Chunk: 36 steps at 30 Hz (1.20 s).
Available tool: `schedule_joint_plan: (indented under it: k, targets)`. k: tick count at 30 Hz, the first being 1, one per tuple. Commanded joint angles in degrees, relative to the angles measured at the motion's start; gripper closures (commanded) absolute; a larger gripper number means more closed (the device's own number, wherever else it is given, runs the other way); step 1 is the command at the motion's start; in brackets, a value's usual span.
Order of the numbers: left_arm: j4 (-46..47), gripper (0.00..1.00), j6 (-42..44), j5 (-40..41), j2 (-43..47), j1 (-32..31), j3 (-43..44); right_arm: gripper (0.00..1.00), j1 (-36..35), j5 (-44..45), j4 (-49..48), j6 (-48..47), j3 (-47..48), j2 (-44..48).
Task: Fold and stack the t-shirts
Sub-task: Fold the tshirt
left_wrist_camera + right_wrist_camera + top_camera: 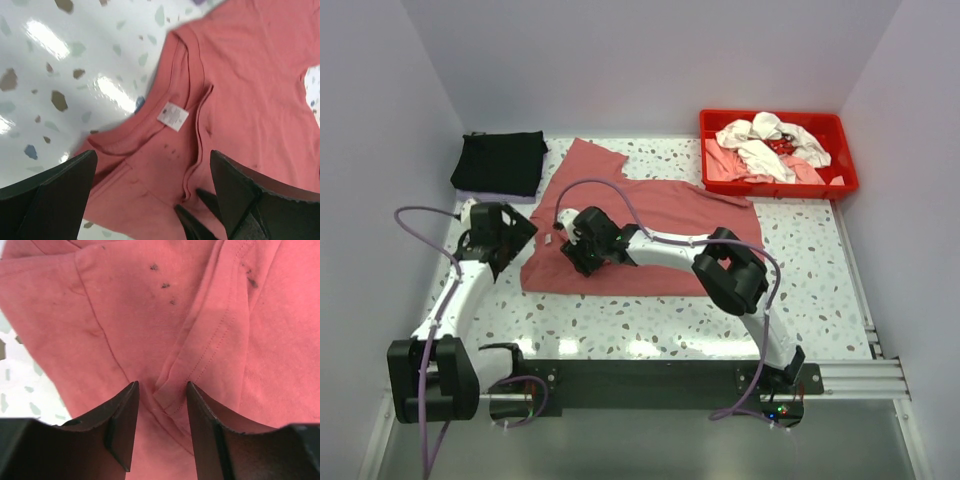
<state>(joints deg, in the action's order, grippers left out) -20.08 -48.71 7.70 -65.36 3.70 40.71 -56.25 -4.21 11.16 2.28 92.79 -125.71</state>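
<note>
Right gripper [161,390] first: its jaws are sitting narrow, straddling a raised seam fold of the brick-red t-shirt [650,230] and touching it without visibly clamping, likely to lift that edge for a fold. The left gripper [154,162] is hovering over the collar label [173,116] with jaws spread wide and holding nothing, seemingly lining up on the neckline. The shirt is lying flat mid-tabletop [800,260], the folded black t-shirt [500,162] waiting at 10 o'clock, the tray [844,150] of white and pink t-shirts [765,145] at 2 o'clock.
</note>
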Motion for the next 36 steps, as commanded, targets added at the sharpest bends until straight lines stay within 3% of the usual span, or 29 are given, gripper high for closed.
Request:
schedule_joint_plan:
  k: [1,3,10,18,26,36]
  targets:
    - [7.76,0.0,-2.27,-11.79,2.17,-0.1,-5.27,0.54,-0.35,0.33,-0.35,-1.41,3.27,-0.76]
    - [10.74,0.0,-2.88,-15.16,2.61,-0.19,-7.3,0.58,-0.27,1.3,-0.43,-0.97,3.45,-1.29]
    - [15.24,0.0,-2.36,-15.97,0.33,-0.54,-13.54,0.79,-0.35,3.41,-0.96,0.0,3.27,-2.17]
    - [12.97,0.0,-0.87,-10.88,-4.16,-0.45,-16.01,0.93,-0.18,6.75,-1.84,1.49,3.36,0.38]
    - [9.97,0.0,-0.25,-7.97,-3.72,-0.36,-17.07,0.92,2.01,9.22,-0.96,4.3,5.12,-0.24]
    - [7.25,0.0,0.37,-4.02,-2.67,-0.36,-16.98,0.88,7.11,5.79,-2.28,10.89,4.15,-0.41]
